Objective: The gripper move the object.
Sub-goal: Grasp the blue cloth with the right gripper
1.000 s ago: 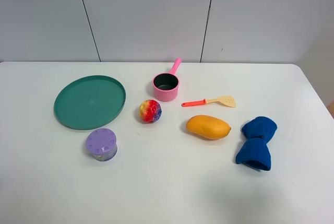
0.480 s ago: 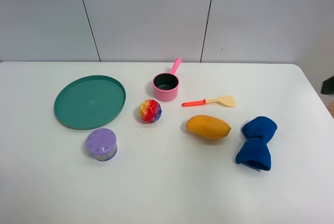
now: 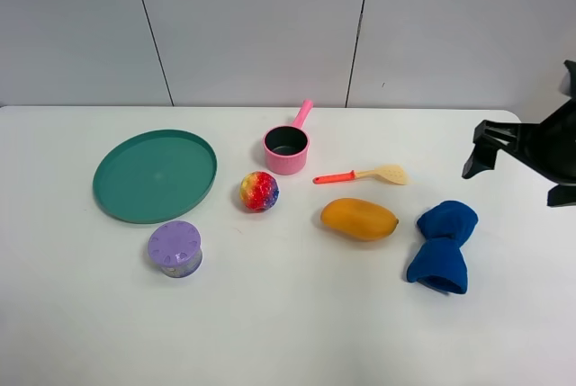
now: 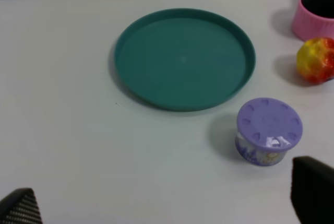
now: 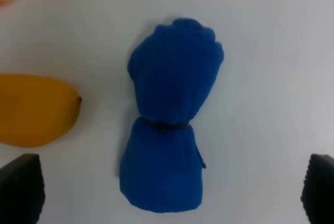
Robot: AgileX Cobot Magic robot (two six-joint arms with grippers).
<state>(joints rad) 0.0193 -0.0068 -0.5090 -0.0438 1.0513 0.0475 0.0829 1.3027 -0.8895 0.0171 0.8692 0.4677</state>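
Note:
The object, a deep-blue cloth bundle (image 3: 441,246) pinched in the middle by a dark band, lies on the white table right of the orange mango (image 3: 359,219). It fills the middle of the right wrist view (image 5: 169,114). My right gripper (image 3: 519,170), a black claw, comes in from the right edge and hovers above and just right of the bundle, not touching it. In its wrist view the right gripper (image 5: 169,190) is wide open, a fingertip (image 5: 21,187) showing on each side of the bundle. My left gripper (image 4: 167,200) is open and empty and does not show in the high view.
A green plate (image 3: 155,175), a purple lidded jar (image 3: 175,248) and a rainbow ball (image 3: 259,191) sit on the left half. A pink pot (image 3: 287,148) and a toy spatula (image 3: 362,175) lie behind the mango. The table's right edge (image 3: 551,166) runs close to the bundle.
My right gripper has come into the high view from the right edge and moved leftward over the table near the blue bundle. The objects have not moved.

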